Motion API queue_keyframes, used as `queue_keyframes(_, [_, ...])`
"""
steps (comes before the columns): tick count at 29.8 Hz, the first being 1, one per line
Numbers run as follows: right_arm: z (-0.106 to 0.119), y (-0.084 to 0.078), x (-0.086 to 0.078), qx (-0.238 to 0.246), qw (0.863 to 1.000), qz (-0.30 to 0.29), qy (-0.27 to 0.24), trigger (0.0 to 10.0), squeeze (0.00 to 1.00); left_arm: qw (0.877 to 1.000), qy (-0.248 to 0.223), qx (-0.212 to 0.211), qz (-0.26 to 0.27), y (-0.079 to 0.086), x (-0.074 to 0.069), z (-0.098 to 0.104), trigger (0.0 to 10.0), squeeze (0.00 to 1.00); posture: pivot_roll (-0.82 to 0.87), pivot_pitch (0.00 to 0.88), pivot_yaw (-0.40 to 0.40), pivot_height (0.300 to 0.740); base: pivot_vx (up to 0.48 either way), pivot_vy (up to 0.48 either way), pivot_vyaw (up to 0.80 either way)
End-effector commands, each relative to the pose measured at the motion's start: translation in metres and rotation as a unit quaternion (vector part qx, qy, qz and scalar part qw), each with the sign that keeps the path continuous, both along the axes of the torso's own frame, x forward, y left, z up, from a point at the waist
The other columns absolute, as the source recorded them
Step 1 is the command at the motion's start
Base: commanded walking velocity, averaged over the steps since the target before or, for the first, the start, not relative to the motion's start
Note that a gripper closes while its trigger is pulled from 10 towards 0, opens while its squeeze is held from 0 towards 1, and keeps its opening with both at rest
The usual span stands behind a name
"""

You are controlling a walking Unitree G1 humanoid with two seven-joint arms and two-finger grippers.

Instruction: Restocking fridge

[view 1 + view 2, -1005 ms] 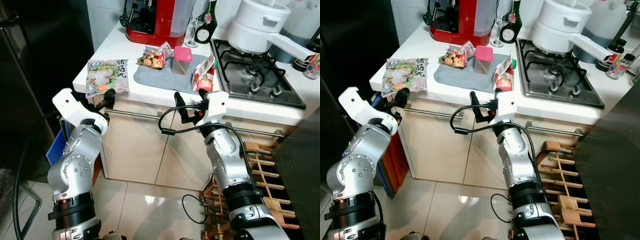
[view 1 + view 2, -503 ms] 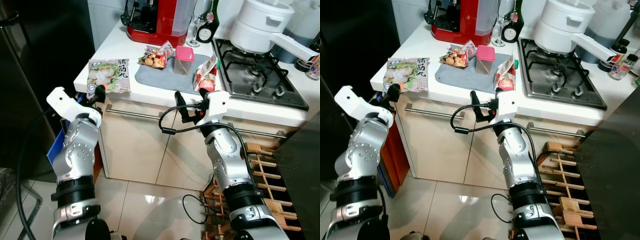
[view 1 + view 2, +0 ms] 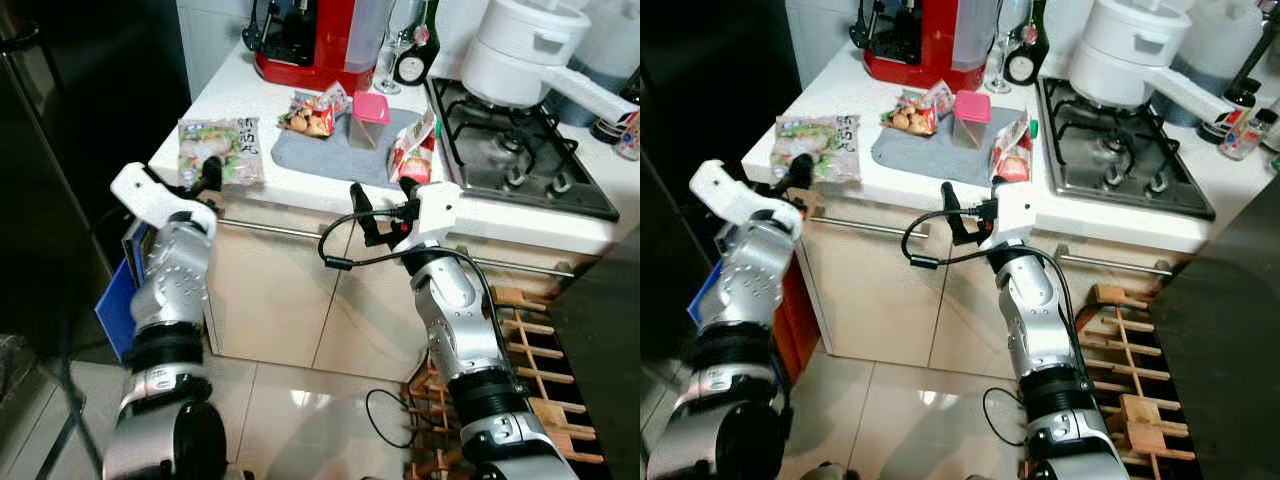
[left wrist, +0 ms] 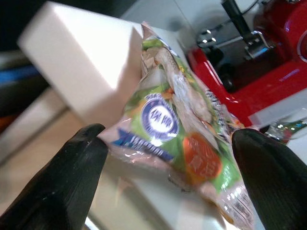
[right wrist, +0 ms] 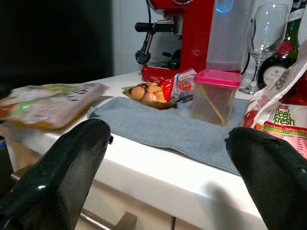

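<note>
A green-and-white bag of frozen food [image 3: 222, 148] lies flat at the near left corner of the white counter [image 3: 300, 185]. My left gripper [image 3: 207, 172] is raised to the counter's edge. In the left wrist view it [image 4: 167, 133] is open, with one black finger on each side of the bag's [image 4: 177, 115] near corner, and nothing gripped. My right gripper [image 3: 380, 200] is open, hovering at the counter's front edge below the grey cloth [image 3: 335, 150]. In the right wrist view it [image 5: 168, 132] faces the cloth [image 5: 168, 127] with nothing between its fingers.
On the cloth sit a snack packet [image 3: 312, 112], a pink-lidded tub [image 3: 365, 118] and a red-and-white pouch [image 3: 410, 148]. A red coffee machine [image 3: 315, 40], a wine glass and a bottle stand behind. The gas hob [image 3: 510, 150] with a white pot is right; the dark fridge [image 3: 60, 130] left; a wooden rack [image 3: 530, 330] on the floor.
My left arm has moved level toward the counter, bringing its gripper to the frozen bag's near corner. The right arm has stayed still.
</note>
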State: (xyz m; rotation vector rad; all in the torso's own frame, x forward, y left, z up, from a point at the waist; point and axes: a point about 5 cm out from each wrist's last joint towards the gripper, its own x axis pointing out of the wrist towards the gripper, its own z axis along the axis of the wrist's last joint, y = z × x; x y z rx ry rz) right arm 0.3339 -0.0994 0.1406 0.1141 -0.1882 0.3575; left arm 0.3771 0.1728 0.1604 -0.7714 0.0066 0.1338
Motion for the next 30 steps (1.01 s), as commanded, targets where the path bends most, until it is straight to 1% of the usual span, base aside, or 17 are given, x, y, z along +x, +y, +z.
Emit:
queue_keyframes(1, [0.003, -0.009, -0.001, -0.003, 1.0, -0.013, -0.003, 10.0, 0.0, 1.0, -0.007, -0.002, -0.012, -0.008, 0.006, 0.004, 10.0, 0.0, -0.15, 0.0, -0.072, 0.74, 0.0, 0.0, 0.0])
queue_keyframes(6, [0.003, -0.011, -0.002, -0.006, 1.0, -0.016, -0.005, 10.0, 0.0, 1.0, -0.012, -0.007, -0.014, -0.01, 0.015, 0.009, 10.0, 0.0, -0.16, 0.0, -0.072, 0.74, 0.0, 0.0, 0.0])
queue_keyframes(11, [0.002, -0.011, -0.003, -0.008, 1.0, -0.016, -0.004, 10.0, 0.0, 1.0, -0.008, -0.002, -0.003, -0.004, 0.018, 0.009, 10.0, 0.0, -0.17, 0.0, -0.061, 0.74, 0.0, 0.0, 0.0])
queue_keyframes(14, [0.003, -0.011, -0.004, -0.008, 1.0, -0.018, -0.005, 10.0, 0.0, 1.0, -0.007, 0.022, 0.002, 0.003, 0.015, 0.006, 10.0, 0.0, -0.16, 0.0, -0.061, 0.74, 0.0, 0.0, 0.0])
queue_keyframes(15, [0.002, -0.011, -0.004, -0.007, 1.0, -0.019, -0.004, 10.0, 0.0, 0.999, -0.001, 0.042, 0.011, 0.009, 0.01, 0.002, 10.0, 0.0, -0.15, 0.0, -0.061, 0.74, 0.0, 0.0, 0.0])
queue_keyframes(16, [0.003, -0.01, -0.004, -0.006, 1.0, -0.017, -0.005, 10.0, 0.0, 0.999, 0.001, 0.051, 0.016, 0.012, 0.007, 0.0, 10.0, 0.0, -0.14, 0.0, -0.063, 0.74, 0.0, 0.0, 0.0])
queue_keyframes(17, [0.005, -0.008, -0.004, -0.004, 1.0, -0.014, -0.008, 10.0, 0.0, 0.998, 0.0, 0.063, 0.021, 0.015, 0.003, 0.0, 10.0, 0.0, -0.14, 0.0, -0.063, 0.74, 0.0, 0.0, 0.0])
queue_keyframes(19, [0.009, -0.005, -0.004, -0.002, 1.0, -0.007, -0.017, 10.0, 0.0, 0.994, -0.014, 0.105, 0.028, 0.02, -0.005, 0.005, 10.0, 0.0, -0.13, 0.0, -0.068, 0.74, 0.0, 0.0, 0.0])
queue_keyframes(22, [0.01, -0.004, -0.004, -0.002, 1.0, -0.005, -0.019, 10.0, 0.0, 0.992, -0.019, 0.119, 0.029, 0.02, -0.007, 0.007, 10.0, 0.0, -0.12, 0.0, -0.069, 0.74, 0.0, 0.0, 0.0])
queue_keyframes(23, [0.011, -0.003, -0.002, 0.0, 1.0, -0.003, -0.018, 10.0, 0.0, 0.981, -0.048, 0.185, 0.039, 0.025, -0.016, 0.022, 10.0, 0.0, -0.09, 0.0, -0.08, 0.74, 0.0, 0.0, 0.0])
queue_keyframes(24, [0.011, -0.002, -0.001, 0.002, 1.0, -0.002, -0.016, 10.0, 0.0, 0.975, -0.058, 0.212, 0.044, 0.026, -0.02, 0.028, 10.0, 0.0, -0.09, 0.0, -0.08, 0.74, 0.0, 0.0, 0.0])
queue_keyframes(25, [0.011, -0.002, -0.001, 0.002, 1.0, -0.002, -0.016, 10.0, 0.0, 0.975, -0.058, 0.212, 0.044, 0.026, -0.02, 0.028, 10.0, 0.0, -0.09, 0.0, -0.08, 0.74, 0.0, 0.0, 0.0])
queue_keyframes(26, [0.01, -0.002, -0.001, 0.005, 1.0, 0.0, -0.014, 10.0, 0.0, 0.962, -0.075, 0.26, 0.044, 0.024, -0.025, 0.036, 10.0, 0.0, -0.08, 0.0, -0.082, 0.74, 0.0, 0.0, 0.0])
queue_keyframes(27, [0.009, -0.001, 0.0, 0.011, 1.0, -0.001, -0.012, 10.0, 0.0, 0.943, -0.095, 0.316, 0.035, 0.02, -0.029, 0.044, 10.0, 0.0, -0.07, 0.0, -0.079, 0.74, 0.0, 0.0, 0.0])
queue_keyframes(28, [0.009, -0.001, 0.0, 0.015, 1.0, -0.001, -0.011, 10.0, 0.0, 0.93, -0.108, 0.351, 0.027, 0.016, -0.033, 0.048, 10.0, 0.0, -0.07, 0.0, -0.079, 0.74, 0.0, 0.0, 0.0])
queue_keyframes(29, [0.008, -0.001, 0.0, 0.02, 1.0, -0.006, -0.012, 10.0, 0.0, 0.906, -0.122, 0.405, 0.007, 0.009, -0.036, 0.052, 10.0, 0.0, -0.06, 0.0, -0.064, 0.74, 0.0, 0.0, 0.0])
queue_keyframes(30, [0.008, -0.002, -0.001, 0.022, 1.0, -0.009, -0.013, 10.0, 0.0, 0.891, -0.128, 0.437, -0.006, 0.005, -0.038, 0.053, 10.0, 0.0, -0.06, 0.0, -0.064, 0.74, 0.0, 0.0, 0.0])
